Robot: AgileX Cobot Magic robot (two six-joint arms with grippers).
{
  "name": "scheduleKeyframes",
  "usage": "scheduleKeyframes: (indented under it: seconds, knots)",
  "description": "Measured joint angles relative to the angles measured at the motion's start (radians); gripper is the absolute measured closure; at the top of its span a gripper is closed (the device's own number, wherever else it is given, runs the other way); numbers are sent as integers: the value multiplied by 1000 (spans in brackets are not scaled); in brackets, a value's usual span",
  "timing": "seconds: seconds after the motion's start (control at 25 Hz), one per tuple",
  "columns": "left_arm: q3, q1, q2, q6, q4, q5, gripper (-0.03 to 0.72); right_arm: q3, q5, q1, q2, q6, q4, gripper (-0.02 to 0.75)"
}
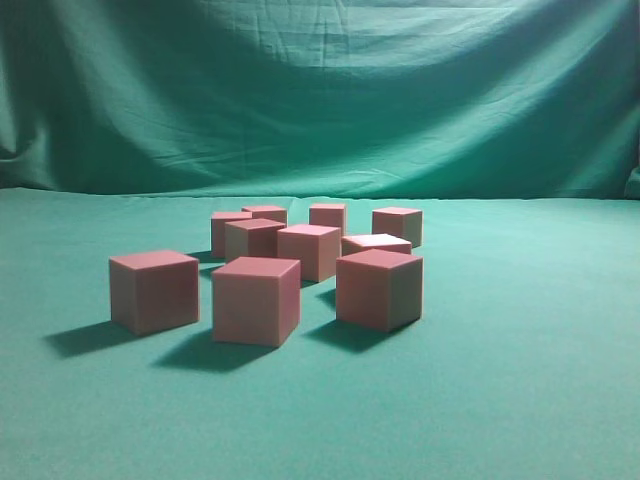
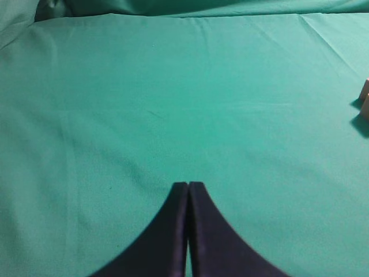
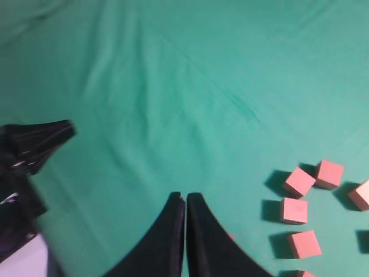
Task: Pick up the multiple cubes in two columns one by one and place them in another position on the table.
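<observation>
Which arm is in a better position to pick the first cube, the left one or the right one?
Probably the right. The right gripper, closed and empty, sees several pink cubes nearby. The left gripper, also closed, sees mostly bare green cloth, with cubes only at its frame's edge.

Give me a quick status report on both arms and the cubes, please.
Left claw shut, empty, over bare cloth. Right claw shut, empty, high above table. Pink cubes clustered on green cloth, untouched. Nothing in the way.
</observation>
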Motion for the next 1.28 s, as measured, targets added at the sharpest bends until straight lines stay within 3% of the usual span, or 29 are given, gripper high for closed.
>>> scheduleKeyframes:
  seconds: [0.24,0.52,0.72,1.0,1.28]
  knots:
    - [0,0,0,0,0,0,688,0,133,147,-167,-2,-30,738]
    - [0,0,0,0,0,0,688,0,207,189,-377,-91,-17,738]
    - [0,0,0,0,0,0,688,0,213,189,-514,-179,29,738]
    - [0,0,0,0,0,0,688,58,214,184,-667,-186,-5,738]
    - [0,0,0,0,0,0,688,322,191,37,-859,-186,-41,738]
